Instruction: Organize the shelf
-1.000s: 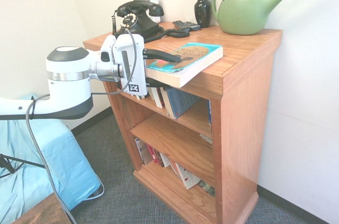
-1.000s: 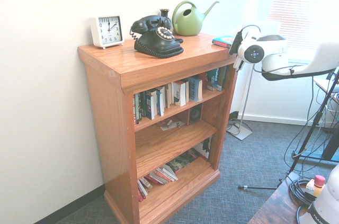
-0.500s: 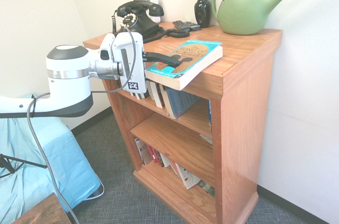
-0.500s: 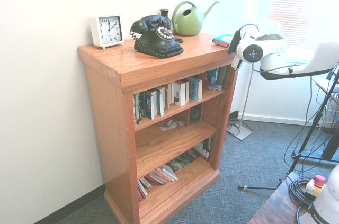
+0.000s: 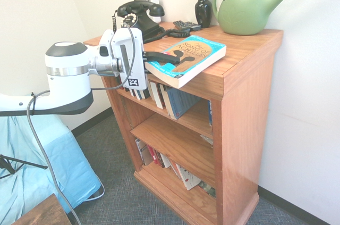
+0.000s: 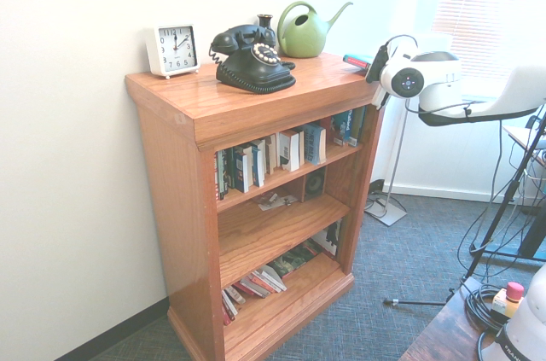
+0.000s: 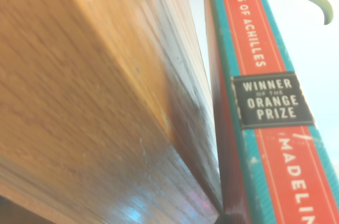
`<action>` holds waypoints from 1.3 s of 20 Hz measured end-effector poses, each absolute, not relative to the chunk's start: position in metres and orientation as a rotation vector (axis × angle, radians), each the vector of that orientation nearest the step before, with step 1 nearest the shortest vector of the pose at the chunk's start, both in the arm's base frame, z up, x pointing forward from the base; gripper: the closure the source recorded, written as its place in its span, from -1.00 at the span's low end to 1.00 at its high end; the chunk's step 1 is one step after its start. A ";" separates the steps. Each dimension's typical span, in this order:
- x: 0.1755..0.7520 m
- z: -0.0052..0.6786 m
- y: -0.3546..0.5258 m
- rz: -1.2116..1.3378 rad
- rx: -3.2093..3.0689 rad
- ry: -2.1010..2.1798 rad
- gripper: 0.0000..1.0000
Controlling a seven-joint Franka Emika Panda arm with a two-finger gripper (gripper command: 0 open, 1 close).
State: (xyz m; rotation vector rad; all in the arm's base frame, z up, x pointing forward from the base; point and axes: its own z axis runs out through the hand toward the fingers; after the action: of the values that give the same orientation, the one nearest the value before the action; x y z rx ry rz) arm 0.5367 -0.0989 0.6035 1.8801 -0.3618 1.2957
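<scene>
And the gripper [image 5: 171, 58] has the book [image 5: 187, 59] pinched at its near edge, one dark finger over the teal cover and the jaws closed on it. The near end is tipped up off the shelf [image 5: 245, 102] while the far end rests on the thick wooden top, which looks like a grab made to carry it down among the other books. It hangs over the front lip, so that is the only edge a level reach from the side can get at. In the wrist view the book's red and teal spine [image 7: 265, 97] runs right alongside the wood, with "Winner of the Orange Prize" clear to read.

Up top sit a black rotary phone [image 5: 139, 18], a dark vase [image 5: 203, 8], a green watering can [image 5: 249, 8] and, seen from the other side, a white clock [image 6: 171, 49]. The shelf stands against a pale wall on grey carpet, with books [image 6: 264, 156] upright on the top tier and slumped on the bottom one. A bright blinded window [image 6: 495, 11] is behind the arm.
</scene>
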 end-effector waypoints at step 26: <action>0.335 0.617 -0.101 1.395 2.306 -0.980 1.00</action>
State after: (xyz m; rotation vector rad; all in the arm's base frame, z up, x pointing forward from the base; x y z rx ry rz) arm 0.3351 -0.1011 0.6172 2.3057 -0.9795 1.3949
